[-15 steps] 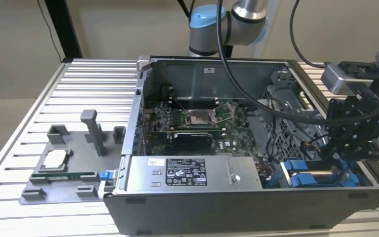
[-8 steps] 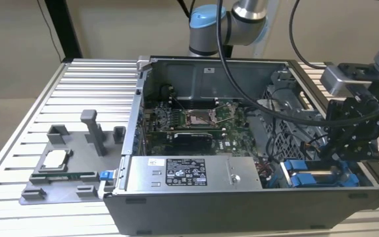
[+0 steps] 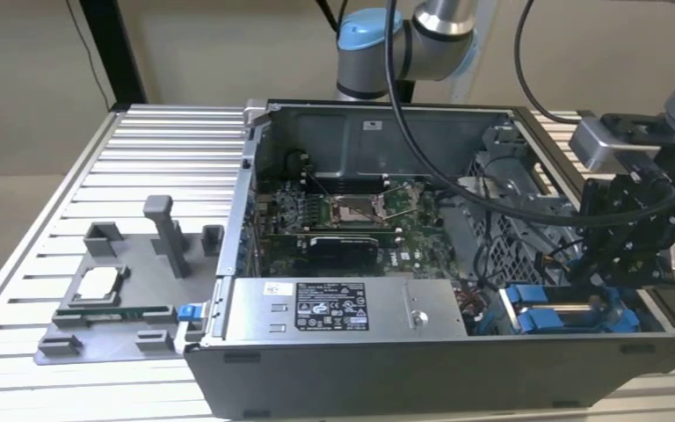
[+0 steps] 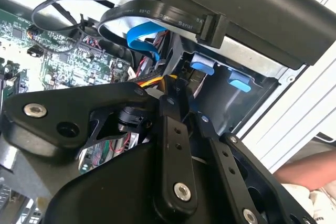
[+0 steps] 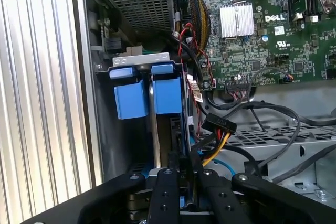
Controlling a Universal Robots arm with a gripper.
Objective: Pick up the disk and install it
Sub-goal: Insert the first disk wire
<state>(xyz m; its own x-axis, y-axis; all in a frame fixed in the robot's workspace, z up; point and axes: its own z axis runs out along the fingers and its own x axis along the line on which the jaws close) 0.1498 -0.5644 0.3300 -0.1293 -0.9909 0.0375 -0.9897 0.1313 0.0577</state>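
Note:
The disk (image 5: pixel 168 95) stands on edge in the drive bay at the front corner of the open computer case on the exterior view's right. Its blue carrier frame faces out and its thin body runs down between my fingers. In the exterior view the disk (image 3: pixel 566 315) shows as silver metal between blue ends. My gripper (image 5: pixel 182 174) is shut on the disk's narrow edge, the black fingers (image 5: pixel 167 192) nearly touching. The gripper (image 3: pixel 605 294) hangs low inside the case, right over the bay. The second wrist view shows the gripper (image 4: pixel 181 95) with its fingers pinched together beside the blue tabs (image 4: pixel 239 83).
A second blue carrier (image 5: pixel 130 98) sits beside the disk, against the case wall. Loose cables (image 5: pixel 215 129) crowd the other side. The grey power supply (image 3: pixel 326 308) and motherboard (image 3: pixel 350 220) occupy the case. A grey fixture (image 3: pixel 103 299) lies on the slatted table. A person's arm (image 4: pixel 304 174) is nearby.

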